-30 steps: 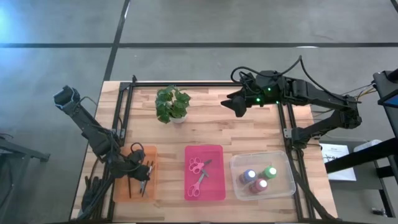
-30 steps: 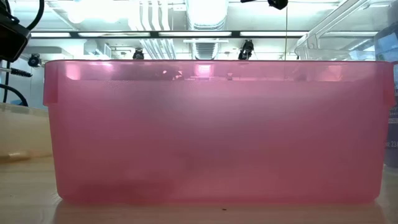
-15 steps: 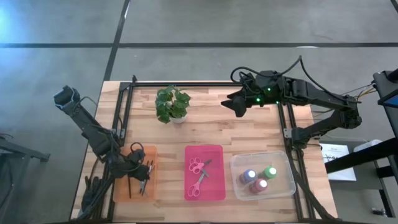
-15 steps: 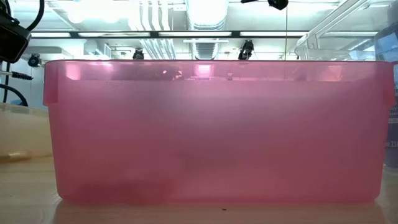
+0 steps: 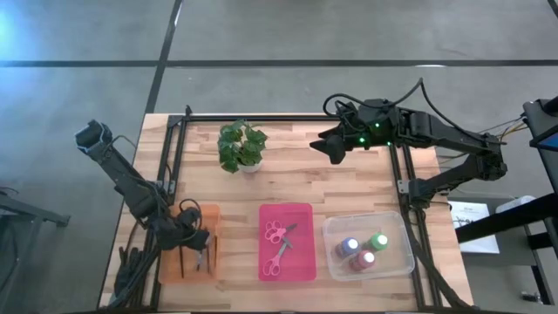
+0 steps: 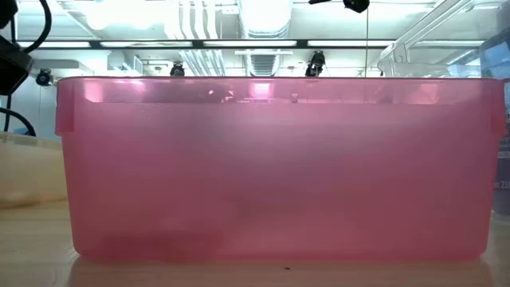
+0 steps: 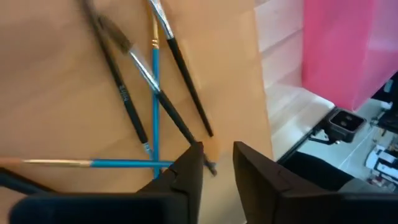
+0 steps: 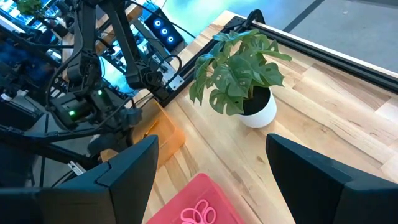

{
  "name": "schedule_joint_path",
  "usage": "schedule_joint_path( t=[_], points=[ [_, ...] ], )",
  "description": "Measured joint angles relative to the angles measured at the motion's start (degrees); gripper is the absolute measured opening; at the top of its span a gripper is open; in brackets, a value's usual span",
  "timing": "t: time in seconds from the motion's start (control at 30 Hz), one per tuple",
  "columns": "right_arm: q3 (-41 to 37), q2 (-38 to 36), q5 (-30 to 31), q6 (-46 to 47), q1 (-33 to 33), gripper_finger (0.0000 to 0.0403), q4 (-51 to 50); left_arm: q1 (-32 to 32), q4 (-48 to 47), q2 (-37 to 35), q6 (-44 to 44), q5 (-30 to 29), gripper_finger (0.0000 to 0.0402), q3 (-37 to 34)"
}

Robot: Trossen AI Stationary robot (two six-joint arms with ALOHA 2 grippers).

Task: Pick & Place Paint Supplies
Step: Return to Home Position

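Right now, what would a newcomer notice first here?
Three bins in a row: the orange bin at left holds brushes, the pink bin in the middle scissors, the clear bin at right paint bottles. The left gripper hangs open over the orange bin; the right gripper hovers open, apart from the potted plant.

Industrial lab: ceiling ducts [image 6: 267, 24], strip lights [image 6: 239, 44], concrete floor [image 5: 261, 35].

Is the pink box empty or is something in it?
Not empty: the pink box holds two pink-handled scissors, seen from above.

Dark cabled arms [image 5: 440, 133], green lights [image 5: 377, 127]
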Motion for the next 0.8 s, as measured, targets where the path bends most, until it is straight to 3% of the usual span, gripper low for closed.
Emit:
schedule_joint_path(
  t=[0.2, 0.43, 0.53, 0.63, 0.73, 0.8],
  points=[
    [0.00, 0.00, 0.01, 0.22, 0.00, 0.0293, -0.02, 0.00, -0.46, -0.01, -0.32, 0.01, 0.0128, 0.00],
    [0.00, 0.00, -0.01, 0.17, 0.00, 0.0293, 0.00, 0.00, 3.29, -0.01, 3.80, -1.89, 0.0134, 0.00],
    [0.00, 0.00, -0.01, 0.15, 0.00, 0.0293, 0.01, 0.04, 11.79, -0.01, 14.94, -7.14, 0.0133, 0.00],
    [0.00, 0.00, -0.01, 0.16, 0.03, 0.0293, 0.01, 0.60, 23.30, -0.01, 33.49, -13.68, 0.0118, 0.00],
    [0.00, 0.00, -0.03, 0.02, 0.04, 0.0293, 0.01, 3.23, 31.87, -0.40, 55.47, -16.71, 0.0077, 0.29],
    [0.00, 0.00, -0.03, 0.09, 0.04, 0.0293, 0.01, 6.97, 33.72, -1.71, 65.18, -15.91, 0.0038, 0.57]
  ],
)
